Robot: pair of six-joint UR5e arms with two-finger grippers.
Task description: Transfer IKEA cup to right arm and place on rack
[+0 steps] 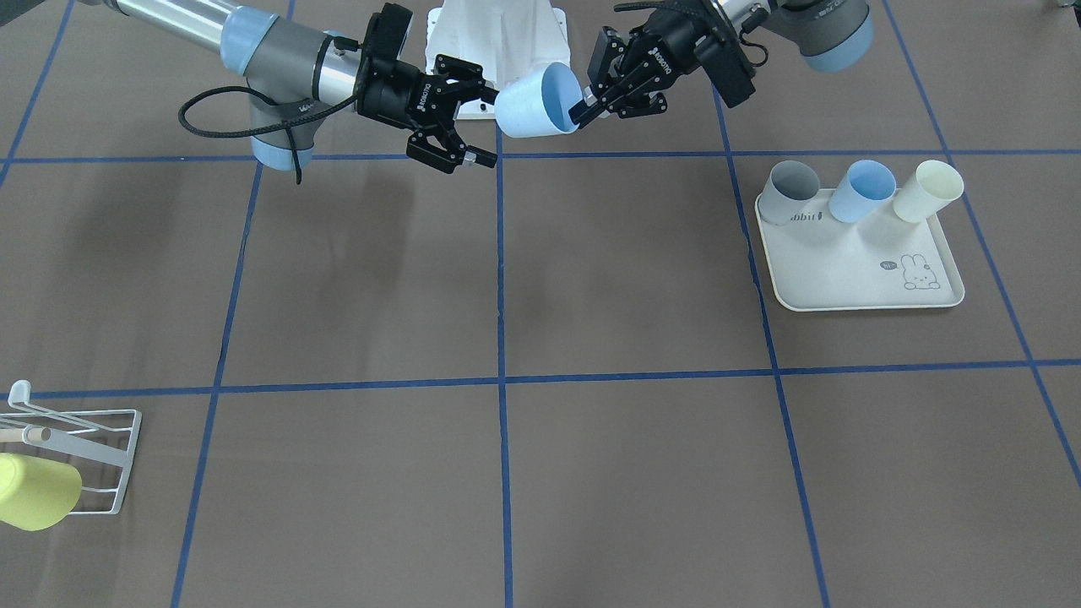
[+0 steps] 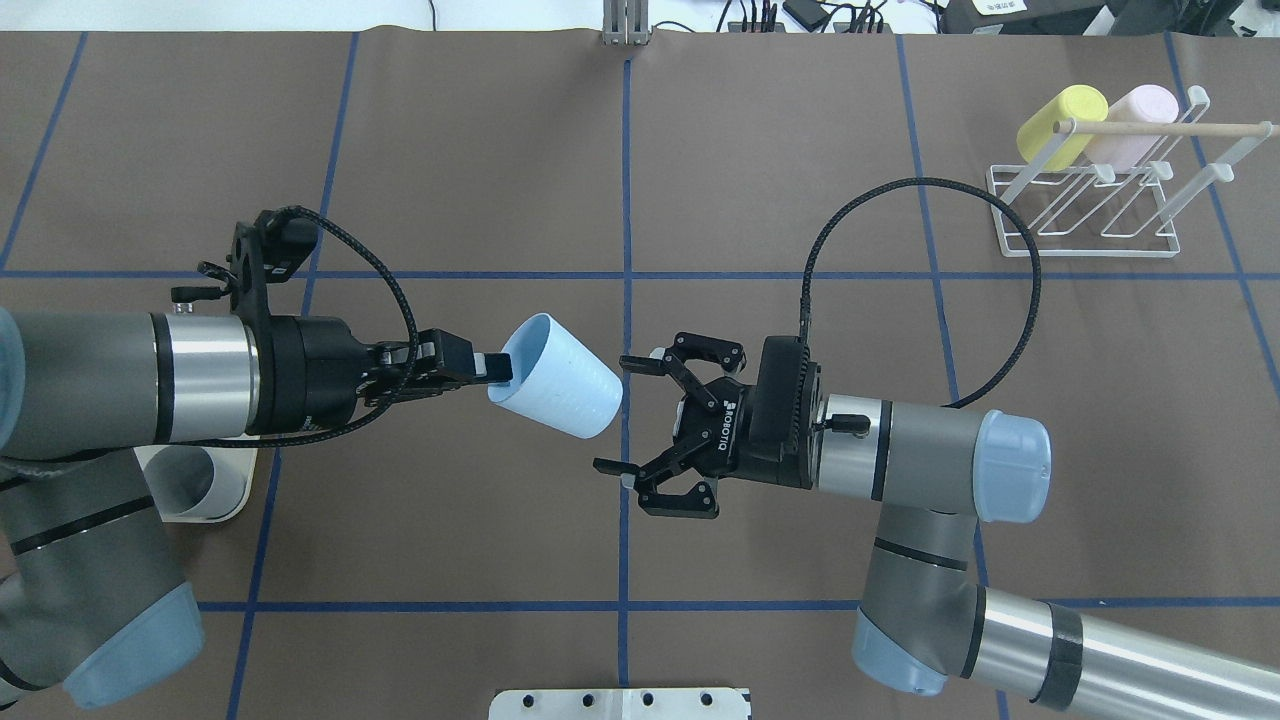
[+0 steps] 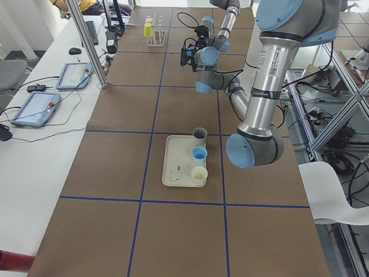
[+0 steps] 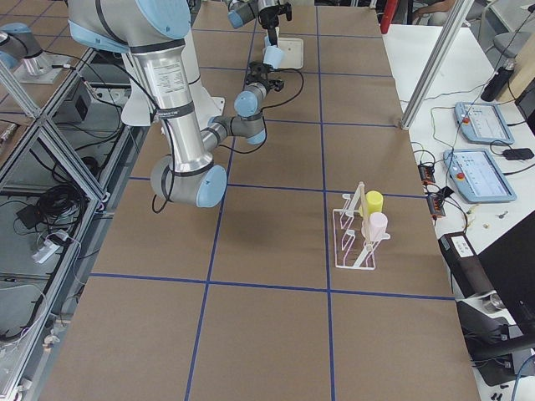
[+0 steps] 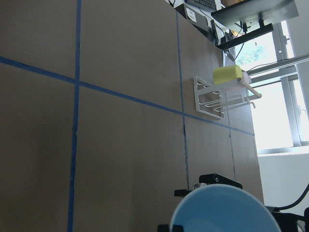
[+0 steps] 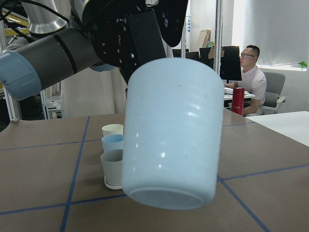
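My left gripper (image 2: pixel 497 369) is shut on the rim of a light-blue IKEA cup (image 2: pixel 556 389) and holds it tilted in the air over the table's middle, base toward the right arm. The cup also shows in the front view (image 1: pixel 534 103), the left wrist view (image 5: pixel 224 211) and the right wrist view (image 6: pixel 169 135). My right gripper (image 2: pixel 618 415) is open and empty. Its fingers stand just off the cup's base, apart from it. The white wire rack (image 2: pixel 1090 215) stands at the far right and carries a yellow cup (image 2: pixel 1060 115) and a pink cup (image 2: pixel 1135 115).
A cream rabbit-print tray (image 1: pixel 853 279) holds a grey cup (image 1: pixel 790 190), a blue cup (image 1: pixel 861 190) and a cream cup (image 1: pixel 927 192) on the robot's left side. The white robot base (image 1: pixel 498 38) lies behind the grippers. A person sits beyond the table in the right wrist view (image 6: pixel 251 72).
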